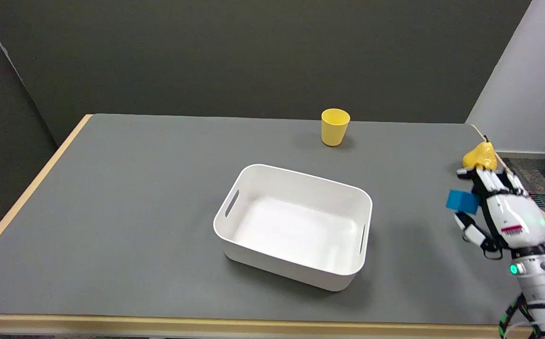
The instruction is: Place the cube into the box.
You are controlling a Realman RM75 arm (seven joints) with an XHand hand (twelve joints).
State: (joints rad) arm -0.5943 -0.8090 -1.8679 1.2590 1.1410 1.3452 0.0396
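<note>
At the lower right, the robot's right hand (500, 212) reaches in over the table's right edge, its fingers closed around a blue cube (463, 201) — the cube sticks out to the left of the palm, lifted above the grey table (112, 212). Just behind the hand, near the table's right edge, sits a yellow pear (479, 155). To the left, well apart from the hand, a white rectangular box (296, 226) with slot handles stands open at mid-table. Beyond it, by the far edge, stands a yellow cup (335, 126).
</note>
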